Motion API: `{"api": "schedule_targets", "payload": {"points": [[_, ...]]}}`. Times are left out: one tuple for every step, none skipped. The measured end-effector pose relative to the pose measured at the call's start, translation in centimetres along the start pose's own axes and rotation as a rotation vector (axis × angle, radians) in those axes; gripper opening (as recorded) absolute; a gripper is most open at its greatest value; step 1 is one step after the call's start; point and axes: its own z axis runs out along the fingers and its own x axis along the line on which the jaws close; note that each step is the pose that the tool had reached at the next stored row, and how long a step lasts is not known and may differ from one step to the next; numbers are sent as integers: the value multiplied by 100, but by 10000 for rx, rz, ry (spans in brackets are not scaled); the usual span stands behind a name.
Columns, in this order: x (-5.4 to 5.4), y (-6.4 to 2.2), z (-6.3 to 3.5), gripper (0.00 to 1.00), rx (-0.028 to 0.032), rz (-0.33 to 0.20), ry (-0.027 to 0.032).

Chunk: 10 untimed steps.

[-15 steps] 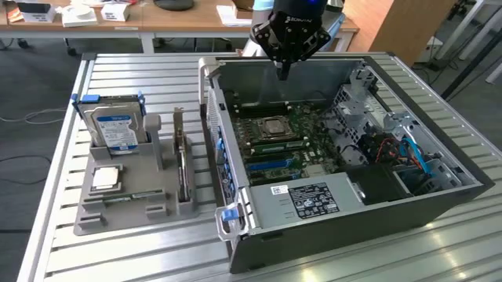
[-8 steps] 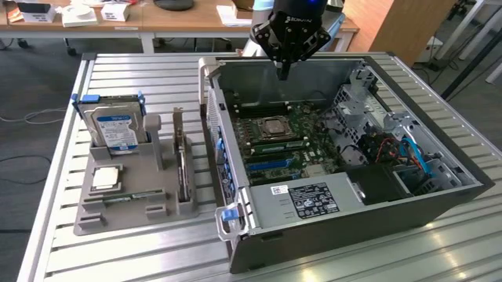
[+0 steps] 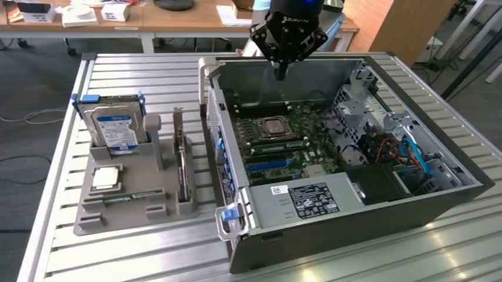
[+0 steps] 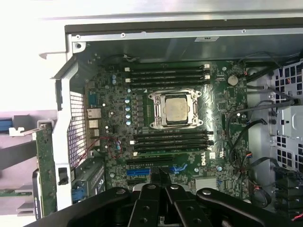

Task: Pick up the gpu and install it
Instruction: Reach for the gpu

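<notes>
The gripper, shut and empty, hangs over the open computer case, while the gpu stands on edge in the grey holder at the case's nine o'clock in the exterior view (likely light, stiff and fragile), best pinched along its bare top edge.

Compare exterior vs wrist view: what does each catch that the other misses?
Exterior view: the hard drive upright in the grey holder, the labelled power supply, the slatted table.
Wrist view: the coin cell and the blue capacitors beside the socket.
Both: the gripper, shut and empty above the open case, the CPU socket, the memory slots, and the gpu standing on edge outside the case.
</notes>
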Motion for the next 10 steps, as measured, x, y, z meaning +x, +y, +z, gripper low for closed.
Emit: {"api": "schedule_targets", "payload": {"points": [[15,-1,1,11,-1,0,0],[31,-2,1,11,-2,0,-1],[47,-3,1,11,-1,1,-1],[64,-4,2,11,-1,0,-1],[80,-6,2,11,-1,0,-1],[95,-7,2,11,-1,0,-1],[113,-8,2,11,-1,-1,-1],[128,-9,2,11,-1,-1,-1],[146,-11,3,11,-2,0,-1],[165,-12,3,11,-1,0,-1]]}}
